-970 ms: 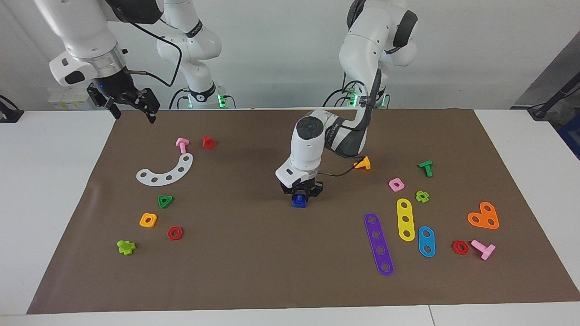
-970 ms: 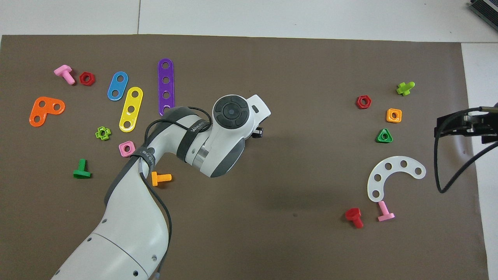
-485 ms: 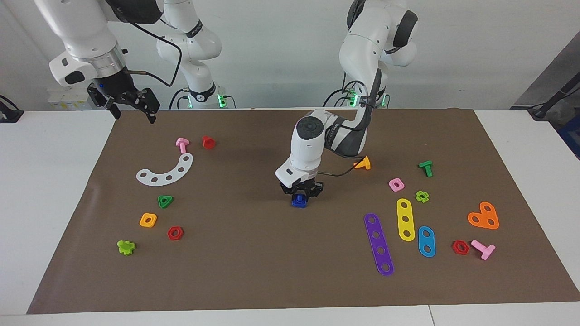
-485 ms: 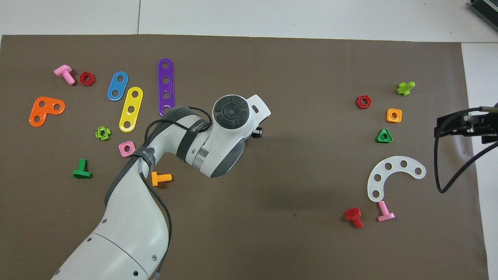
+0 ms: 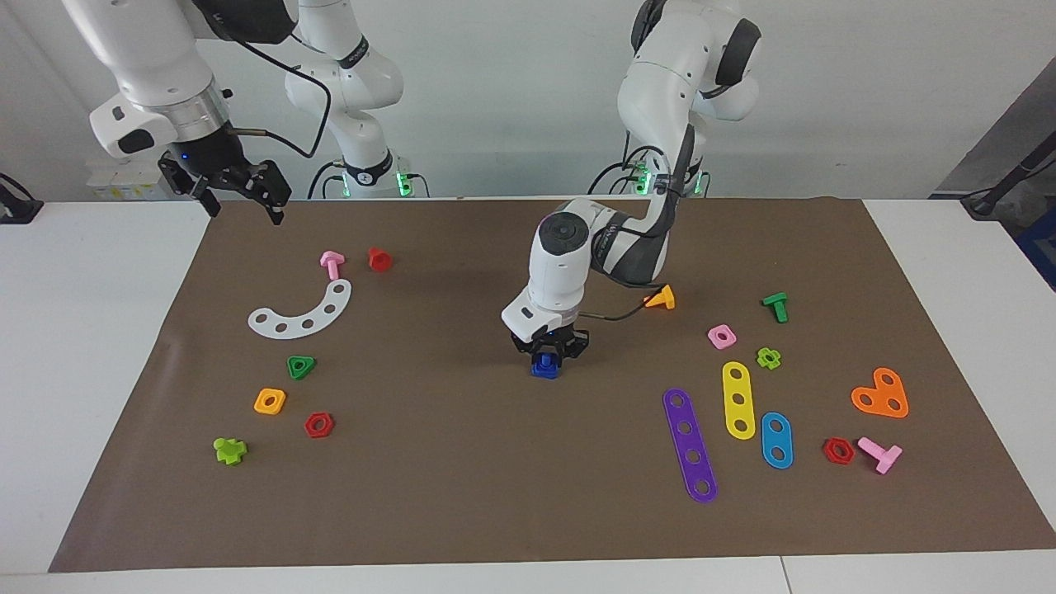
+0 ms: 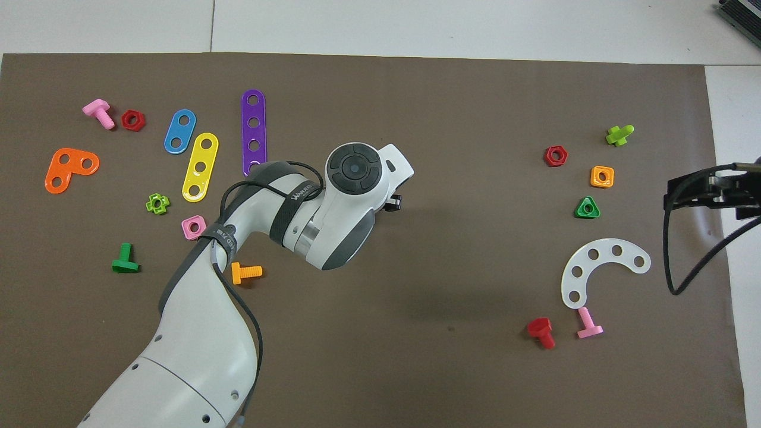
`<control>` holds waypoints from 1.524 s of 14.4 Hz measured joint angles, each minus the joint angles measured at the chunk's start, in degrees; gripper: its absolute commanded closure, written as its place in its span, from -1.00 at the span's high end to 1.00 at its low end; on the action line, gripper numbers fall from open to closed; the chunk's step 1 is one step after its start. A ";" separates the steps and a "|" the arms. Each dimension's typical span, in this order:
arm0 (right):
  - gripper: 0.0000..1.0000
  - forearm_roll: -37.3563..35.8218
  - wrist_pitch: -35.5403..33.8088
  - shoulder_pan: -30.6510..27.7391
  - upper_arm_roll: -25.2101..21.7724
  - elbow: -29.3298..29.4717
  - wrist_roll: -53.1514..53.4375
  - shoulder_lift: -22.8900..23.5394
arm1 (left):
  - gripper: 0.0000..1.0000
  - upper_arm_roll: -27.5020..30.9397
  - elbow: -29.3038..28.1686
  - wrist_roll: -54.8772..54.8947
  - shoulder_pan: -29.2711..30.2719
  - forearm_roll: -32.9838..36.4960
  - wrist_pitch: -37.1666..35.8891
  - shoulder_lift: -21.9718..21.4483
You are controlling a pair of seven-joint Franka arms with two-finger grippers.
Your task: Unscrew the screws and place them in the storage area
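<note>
1. The left gripper [image 5: 545,351] is down at the middle of the mat [image 5: 495,495], its fingers set around the top of a dark-blue piece, the screw [image 5: 544,366]. Whether they actually clamp it cannot be told. In the overhead view the wrist hides the piece entirely.
2. The screw stands in the middle of the mat, well apart from the storage area [image 5: 289,363] at the right arm's end. Whether a nut sits beneath it cannot be made out.
3. Handling judgement: a small moulded plastic part, light, stiff and smooth. A grip across the flats of its head should turn it without slipping; lifting should wait until the thread runs free.
4. The right gripper [image 5: 239,191] waits in the air over the middle of the mat's right edge, fingers spread, holding nothing.
5. Count, storage area: one white curved strip [image 5: 302,313], one green triangle nut [image 5: 301,366], one orange square nut [image 5: 270,401], one red hexagon nut [image 5: 318,425], one lime piece, one pink bolt, one red bolt.
6. Count, left arm's end: three straight strips (purple, yellow, blue), one orange heart plate [image 5: 881,394], two nuts (pink square, red hexagon), one lime piece, three bolts (orange, green, pink).
</note>
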 measured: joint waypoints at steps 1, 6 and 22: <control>1.00 0.00 0.00 0.00 0.00 0.00 0.00 0.00 | -0.54 0.04 0.16 -0.03 0.01 -0.17 -0.64 0.01; 1.00 0.00 0.00 0.00 0.00 0.00 0.00 0.00 | -0.54 0.07 1.51 -0.10 0.02 -1.52 -2.67 0.01; 1.00 0.00 0.00 0.04 0.02 0.00 0.00 -0.01 | -0.54 0.75 9.48 4.05 4.94 -4.48 -12.04 -0.01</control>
